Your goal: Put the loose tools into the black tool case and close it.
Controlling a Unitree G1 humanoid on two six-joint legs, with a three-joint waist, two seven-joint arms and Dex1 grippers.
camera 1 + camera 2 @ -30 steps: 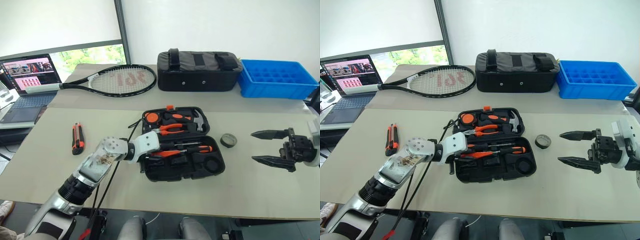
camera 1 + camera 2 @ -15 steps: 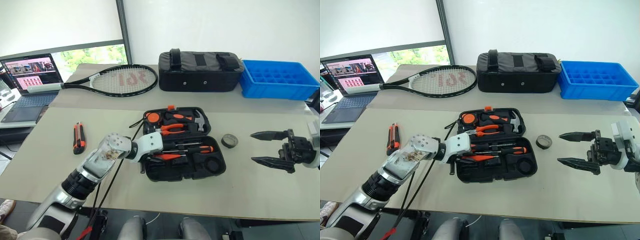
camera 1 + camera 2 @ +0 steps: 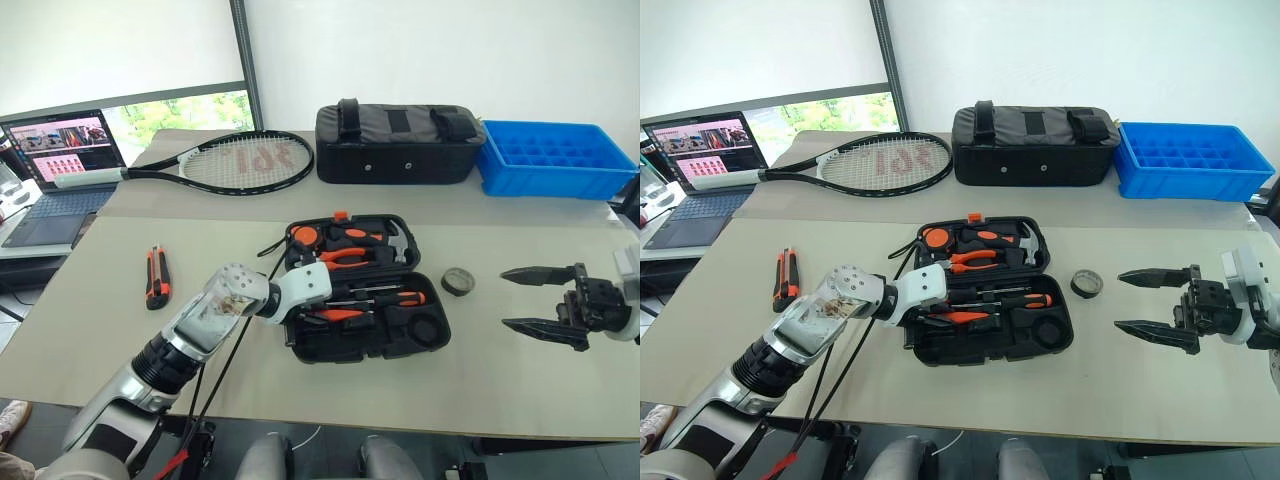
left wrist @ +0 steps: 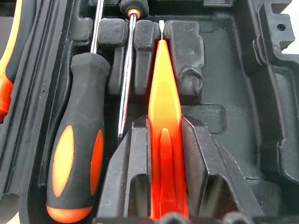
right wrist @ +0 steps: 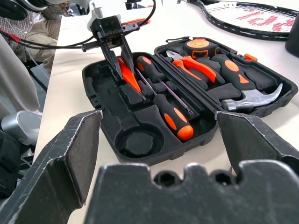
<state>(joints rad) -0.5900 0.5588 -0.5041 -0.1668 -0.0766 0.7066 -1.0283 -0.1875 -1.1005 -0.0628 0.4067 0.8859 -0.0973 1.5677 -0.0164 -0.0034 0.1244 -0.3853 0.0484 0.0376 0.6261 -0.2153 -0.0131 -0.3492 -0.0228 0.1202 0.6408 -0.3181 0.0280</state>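
The black tool case (image 3: 432, 330) lies open mid-table, with a hammer, pliers and a tape measure in its far half. My left gripper (image 4: 164, 123) is shut on the slim orange tool (image 4: 163, 84), whose tip lies over a recess in the near half. Next to it lies an orange-black screwdriver (image 4: 77, 154). Left of the case, an orange-black utility knife (image 3: 156, 277) lies loose on the table. A small dark tape roll (image 3: 457, 281) sits to the case's right. My right gripper (image 3: 520, 297) hovers open and empty beyond the roll.
A tennis racket (image 3: 235, 160), a black fabric bag (image 3: 398, 143) and a blue plastic tray (image 3: 555, 160) line the table's far side. A laptop (image 3: 55, 170) stands at the far left. A person (image 5: 28, 28) sits past the table in the right wrist view.
My left wrist has tipped a little further down over the case's near half, still holding the orange tool. The right gripper has stayed put and open.
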